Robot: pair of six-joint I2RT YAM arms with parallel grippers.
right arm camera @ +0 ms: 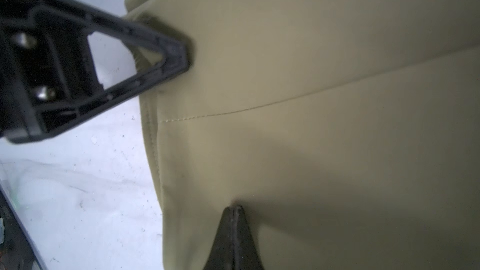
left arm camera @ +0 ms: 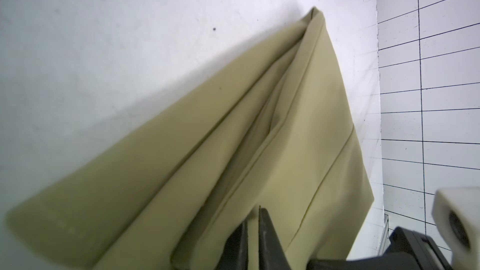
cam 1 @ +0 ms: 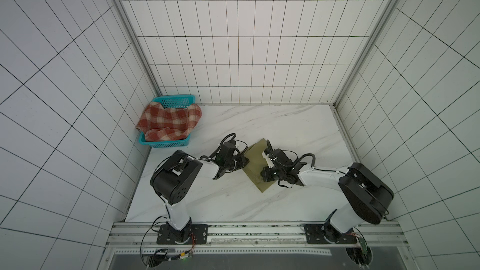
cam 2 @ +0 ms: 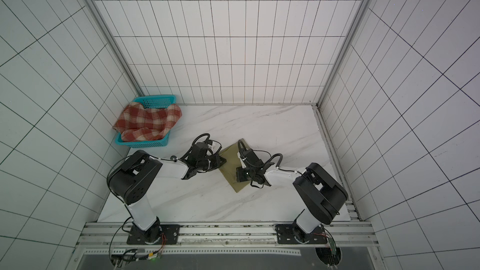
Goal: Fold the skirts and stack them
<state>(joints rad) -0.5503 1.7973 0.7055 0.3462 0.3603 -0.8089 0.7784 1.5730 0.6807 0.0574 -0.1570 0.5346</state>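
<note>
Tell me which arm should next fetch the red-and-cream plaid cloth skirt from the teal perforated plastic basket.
Left, probably. The plaid skirt and teal basket sit in the far-left corner, on the left gripper's side; the right gripper would need to reach across.

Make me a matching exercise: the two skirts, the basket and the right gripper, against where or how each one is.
Things:
1 olive skirt
2 plaid skirt
3 teal basket
4 right gripper

Places or states:
A in the far left corner of the table
B shut, tip on olive cloth
C lying in the middle of the table
D heaped in the basket, spilling over its rim

Pairs: 1-C, 2-D, 3-A, 4-B
</note>
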